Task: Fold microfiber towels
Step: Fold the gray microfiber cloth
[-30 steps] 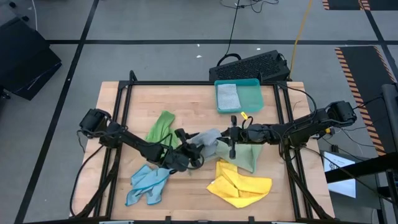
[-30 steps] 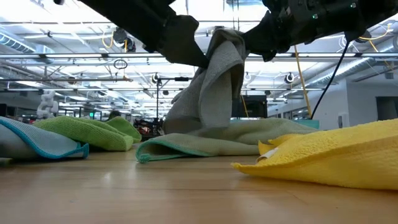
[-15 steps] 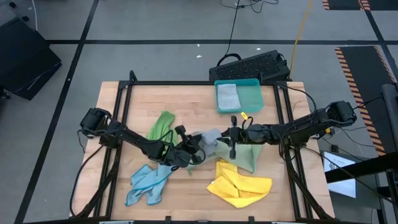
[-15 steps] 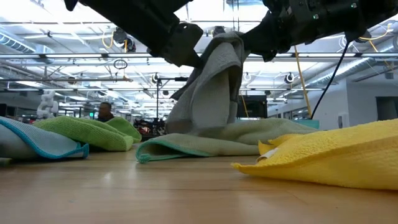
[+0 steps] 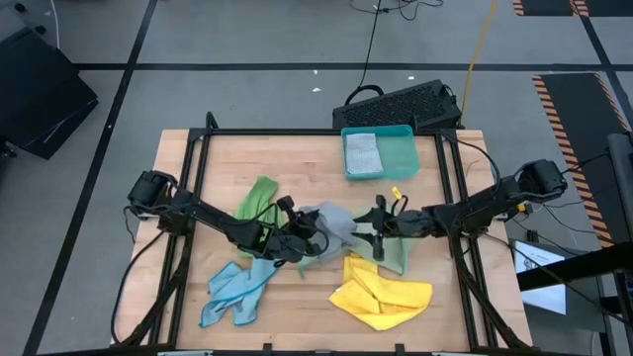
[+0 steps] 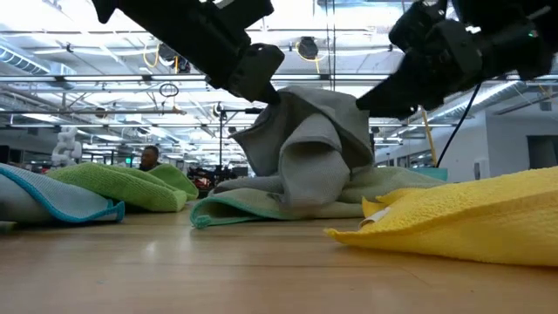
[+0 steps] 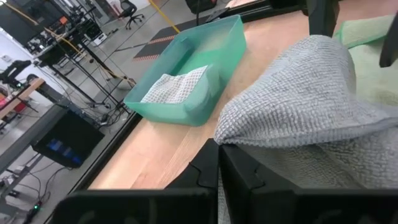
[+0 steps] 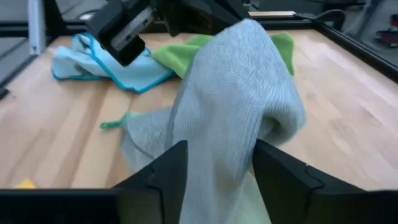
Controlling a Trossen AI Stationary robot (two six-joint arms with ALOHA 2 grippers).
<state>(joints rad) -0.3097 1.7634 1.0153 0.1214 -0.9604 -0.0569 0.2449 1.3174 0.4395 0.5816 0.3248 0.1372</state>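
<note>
Grey towel pinched by left end effector, right end effector beside.

Seen from straight overhead, far enough to take in the whole table and both arms. Seen also from tabletop height, level, close, facing the room behind. Seen twice from the wrists, very close, facing opposite ways across the grey towel, shared by all four views.
</note>
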